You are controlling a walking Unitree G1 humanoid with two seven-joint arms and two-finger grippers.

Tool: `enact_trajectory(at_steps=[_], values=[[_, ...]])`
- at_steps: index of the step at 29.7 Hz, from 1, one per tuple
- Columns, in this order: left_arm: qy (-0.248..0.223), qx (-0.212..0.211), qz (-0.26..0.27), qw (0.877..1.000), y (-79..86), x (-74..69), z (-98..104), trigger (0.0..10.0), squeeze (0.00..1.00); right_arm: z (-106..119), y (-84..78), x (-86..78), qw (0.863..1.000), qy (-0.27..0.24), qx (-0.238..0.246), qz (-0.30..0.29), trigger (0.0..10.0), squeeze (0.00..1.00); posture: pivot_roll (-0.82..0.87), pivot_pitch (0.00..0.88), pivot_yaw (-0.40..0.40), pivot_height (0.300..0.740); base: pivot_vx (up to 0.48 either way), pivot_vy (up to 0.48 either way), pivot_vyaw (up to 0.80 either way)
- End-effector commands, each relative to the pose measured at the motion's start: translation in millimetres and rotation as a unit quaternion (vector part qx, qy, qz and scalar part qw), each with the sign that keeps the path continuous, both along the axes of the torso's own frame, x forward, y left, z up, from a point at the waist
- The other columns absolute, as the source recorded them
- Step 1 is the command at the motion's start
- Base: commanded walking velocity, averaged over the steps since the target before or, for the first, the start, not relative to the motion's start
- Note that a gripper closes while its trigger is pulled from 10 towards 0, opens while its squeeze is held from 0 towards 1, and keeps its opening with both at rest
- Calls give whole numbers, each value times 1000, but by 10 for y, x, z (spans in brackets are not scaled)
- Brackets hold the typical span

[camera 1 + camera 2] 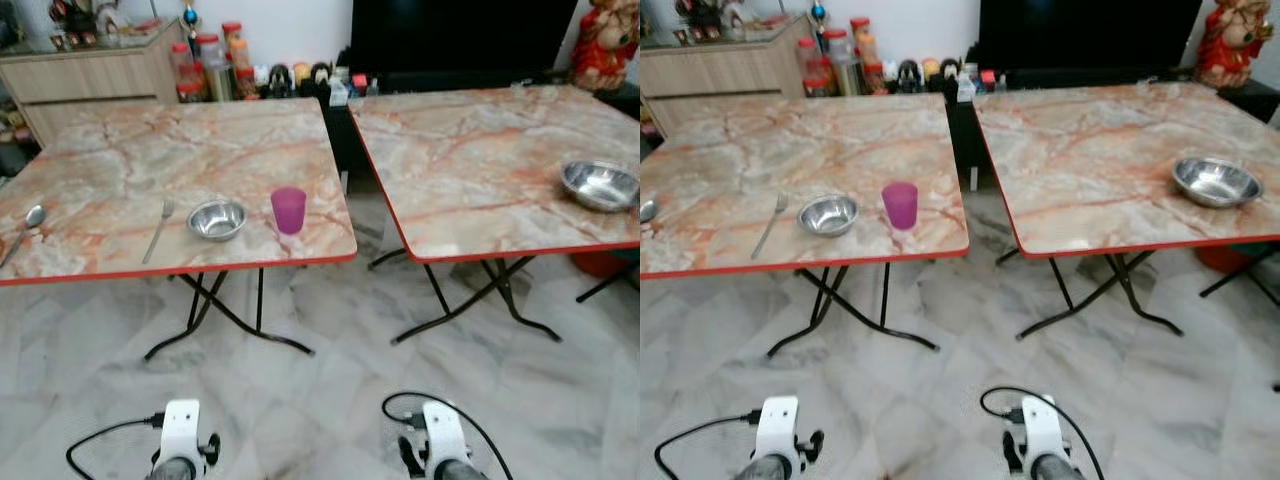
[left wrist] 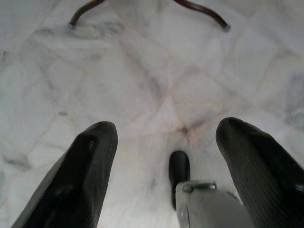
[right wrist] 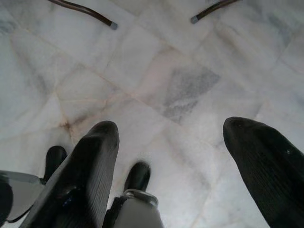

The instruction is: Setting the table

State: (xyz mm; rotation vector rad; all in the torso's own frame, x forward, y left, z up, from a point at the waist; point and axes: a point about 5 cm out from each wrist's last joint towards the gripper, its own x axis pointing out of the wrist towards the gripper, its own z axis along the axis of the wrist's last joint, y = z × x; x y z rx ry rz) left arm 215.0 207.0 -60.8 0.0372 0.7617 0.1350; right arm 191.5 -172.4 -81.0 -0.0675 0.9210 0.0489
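The left table (image 1: pixel 120 160) carries spoon (image 1: pixel 30 222), fork (image 1: pixel 160 228), small bowl (image 1: pixel 217 220), purple cup (image 1: pixel 288 210); the right table (image 1: pixel 470 160) a bowl (image 1: pixel 599 185).

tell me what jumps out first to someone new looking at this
Two marble-patterned tables stand side by side with a gap between them. On the left one, a purple cup sits beside a small steel bowl and a fork. A larger bowl sits alone near the right table's front edge.
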Motion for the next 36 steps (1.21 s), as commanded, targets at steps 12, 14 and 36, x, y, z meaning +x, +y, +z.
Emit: enact_trajectory(at_steps=[12, 14, 36], values=[[23, -3, 12, 1000, 22, -123, -73, 10000, 0, 33, 7, 64, 1000, -10, 3, 0, 10000, 0, 18, 0, -8, 740, 273, 0, 51], [23, -3, 13, 1000, 23, -124, -73, 10000, 0, 36, 10, 70, 1000, -10, 3, 1, 10000, 0, 19, 0, -9, 740, 276, 0, 0], [23, -5, 11, 1000, 13, -123, -74, 10000, 0, 29, 21, 61, 1000, -7, 7, -2, 10000, 0, 18, 0, -8, 740, 276, 0, 0]])
